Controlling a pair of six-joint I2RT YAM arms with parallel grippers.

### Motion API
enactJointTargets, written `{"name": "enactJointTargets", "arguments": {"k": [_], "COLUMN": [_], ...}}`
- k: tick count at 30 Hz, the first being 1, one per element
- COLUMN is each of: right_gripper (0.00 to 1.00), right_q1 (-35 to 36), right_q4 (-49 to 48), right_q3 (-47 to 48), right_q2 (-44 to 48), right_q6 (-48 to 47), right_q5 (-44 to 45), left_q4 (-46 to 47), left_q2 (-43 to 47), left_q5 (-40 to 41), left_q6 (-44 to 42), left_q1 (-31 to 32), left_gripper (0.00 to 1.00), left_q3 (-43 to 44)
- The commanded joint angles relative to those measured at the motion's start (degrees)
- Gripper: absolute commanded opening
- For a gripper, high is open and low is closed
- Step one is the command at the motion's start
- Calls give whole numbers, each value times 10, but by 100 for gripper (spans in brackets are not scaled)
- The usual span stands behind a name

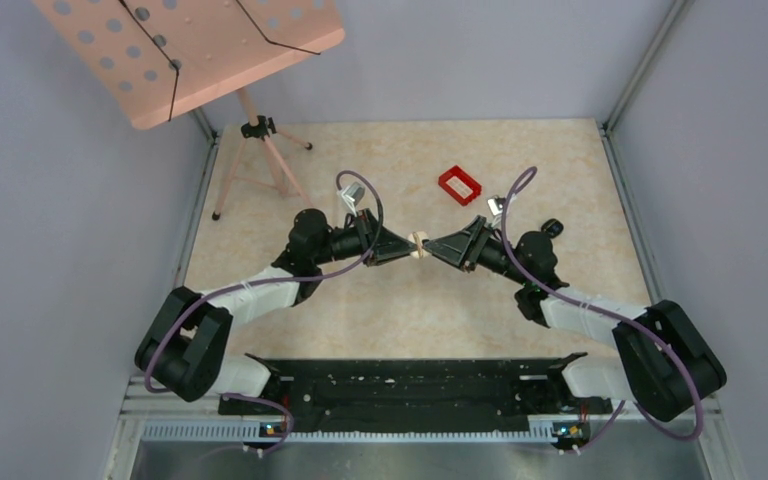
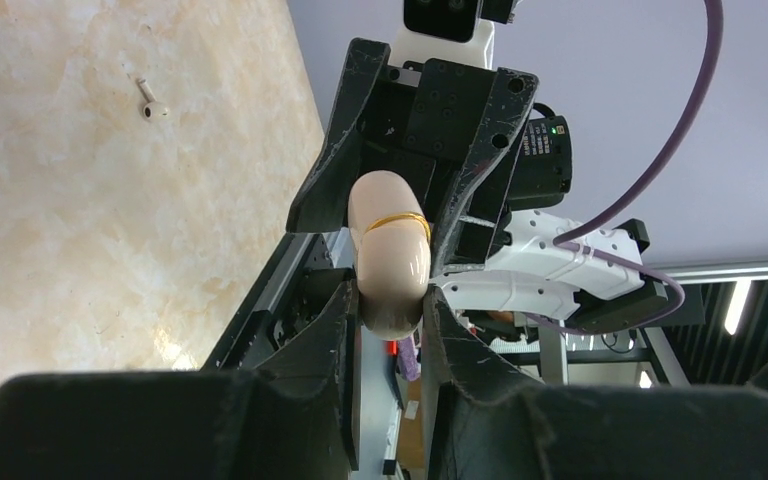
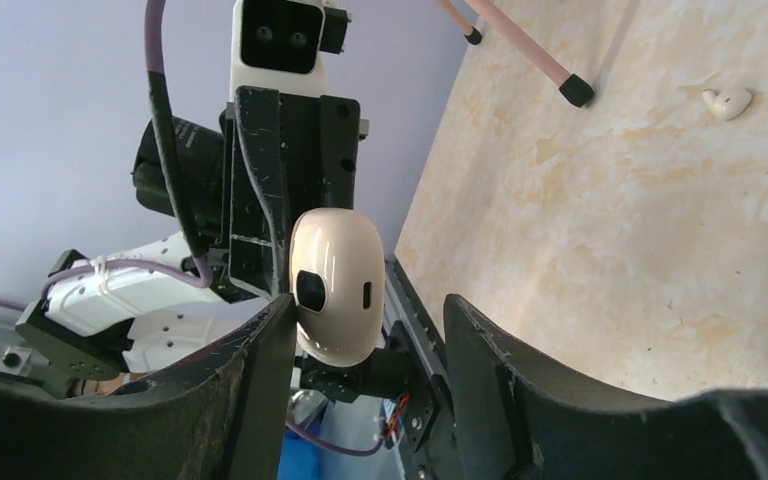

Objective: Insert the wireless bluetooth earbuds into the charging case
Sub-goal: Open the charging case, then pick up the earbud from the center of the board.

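The tray [image 1: 446, 177] lies behind the charging case [image 1: 419, 245].

Robot lab cell, grey walls [image 1: 460, 60], aluminium frame post [image 1: 648, 55], beige tabletop [image 1: 410, 310]

Glossy smooth plastic charging case [image 3: 338, 285]

Overhead view looks down; wrist views face each other closely, sharing cream case [image 2: 392, 255]
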State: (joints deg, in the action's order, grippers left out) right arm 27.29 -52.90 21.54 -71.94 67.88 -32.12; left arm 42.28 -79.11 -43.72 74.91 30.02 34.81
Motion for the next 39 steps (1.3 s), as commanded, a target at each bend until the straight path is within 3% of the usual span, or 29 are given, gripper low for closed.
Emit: {"name": "enactJointTargets", "arguments": {"k": [1,23,27,32,36,39], "right_gripper": [54,58,59,55,43,39], "right_q1": [-8,-36,-69,-70,-70,-71], "right_q4": [39,135,347,645,750,760], "right_q3": [24,36,73,139,147,148], "right_q2": [0,33,87,131,140,112], "right_q6": [-32,-79,-193,-337,-349,-353], "right_q5": [13,5,43,249,395,402], "left_q4": [36,-47,-89,-210,-310,-324], "left_q2": [34,74,74,40,33,32], "left_q5": [-24,-4,-14,-92,-89,-82], "left_q6": [-3,-33,-60,-163,-238,-252], "left_q1": [3,-2,-4,-4,-4,-5], "left_gripper": [0,0,0,0,0,0], "left_q3": [3,-35,-40,3,28,32]}}
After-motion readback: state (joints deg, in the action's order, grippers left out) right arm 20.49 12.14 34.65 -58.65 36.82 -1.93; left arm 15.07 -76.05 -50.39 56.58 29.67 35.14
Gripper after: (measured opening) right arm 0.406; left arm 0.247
